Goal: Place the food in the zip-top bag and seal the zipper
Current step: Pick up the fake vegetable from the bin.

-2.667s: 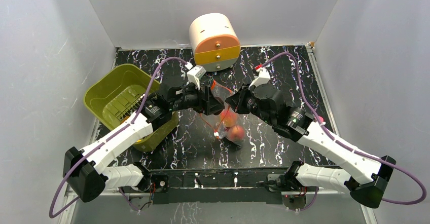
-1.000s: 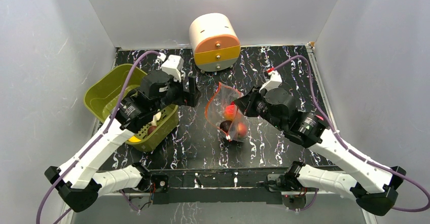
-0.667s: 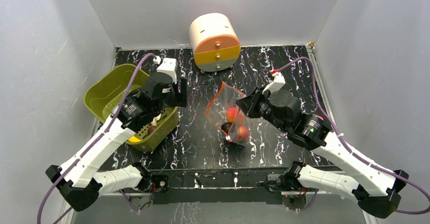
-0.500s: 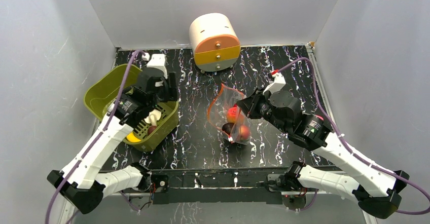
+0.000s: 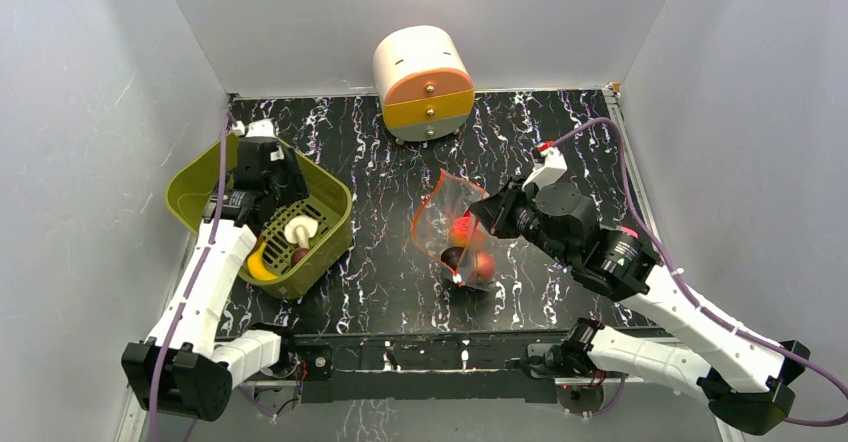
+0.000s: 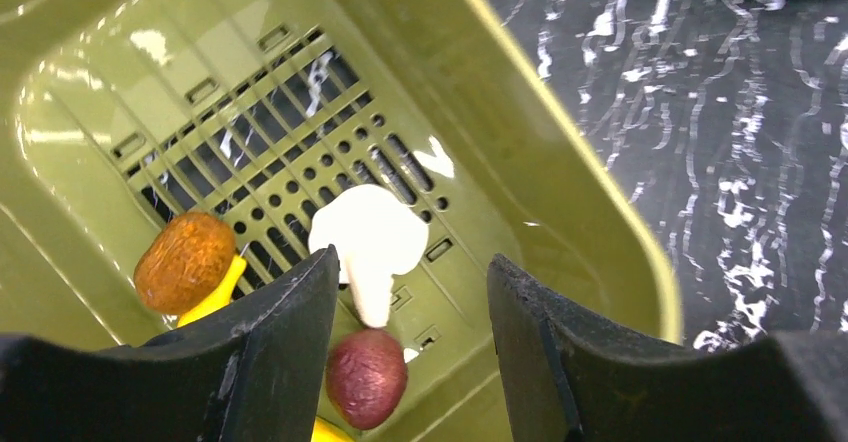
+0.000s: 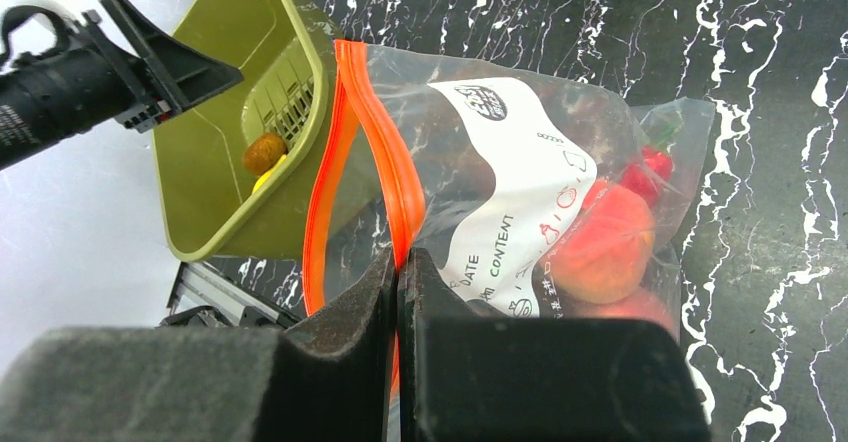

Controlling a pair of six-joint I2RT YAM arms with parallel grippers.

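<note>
Firmly, the right end effector point(image 7: 398, 262) pinches the zipper point(image 7: 380, 142) of the zip-top bag point(image 7: 510, 162).

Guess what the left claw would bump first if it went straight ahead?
Probably the white toy mushroom in the green basket: the left claw points down at it, fingers apart. Depth is unclear, so it could reach the basket floor beside it.

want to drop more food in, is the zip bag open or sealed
Open: on the zip-top bag the zipper strips gape apart in a loop, right gripper pinching one.
</note>
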